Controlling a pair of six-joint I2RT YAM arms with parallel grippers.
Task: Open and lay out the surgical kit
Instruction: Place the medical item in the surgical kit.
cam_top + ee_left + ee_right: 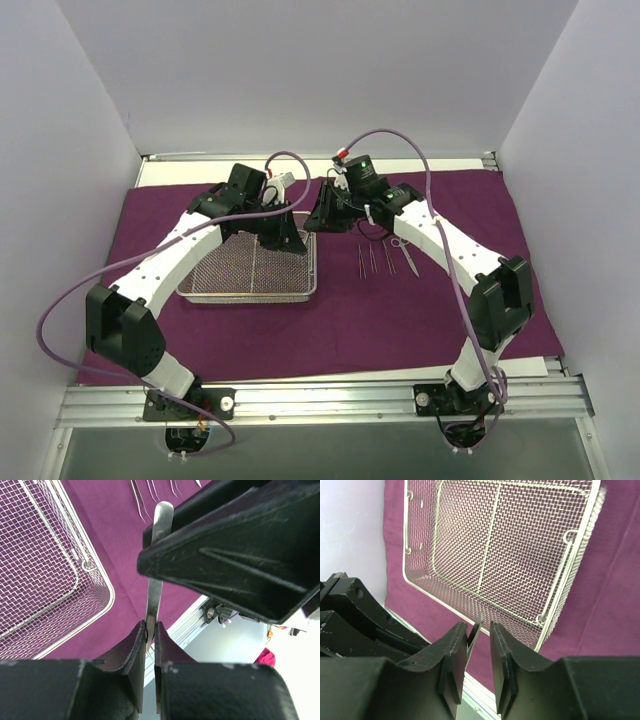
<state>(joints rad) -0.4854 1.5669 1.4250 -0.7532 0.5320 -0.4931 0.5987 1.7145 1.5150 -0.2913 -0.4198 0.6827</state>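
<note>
Above silver wire-mesh tray (248, 290): thin steel instrument (153, 600) is being clenched by left gripper (150, 631); right gripper (478, 629) parted.
Laid steel row (385, 258): apparently being completed.

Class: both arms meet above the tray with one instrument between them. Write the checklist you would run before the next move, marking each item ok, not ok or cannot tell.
1. Left gripper jaws clamped on the steel instrument: ok.
2. Instrument's free tip sits between the right gripper jaws: ok.
3. Right jaws closed on that tip: not ok, a gap shows.
4. Wire-mesh tray holds nothing more: ok, only bare mesh shows.
5. Bare purple cloth free beside the laid-out instruments: ok.
6. Which instrument is being held: ok, tweezers.
</note>
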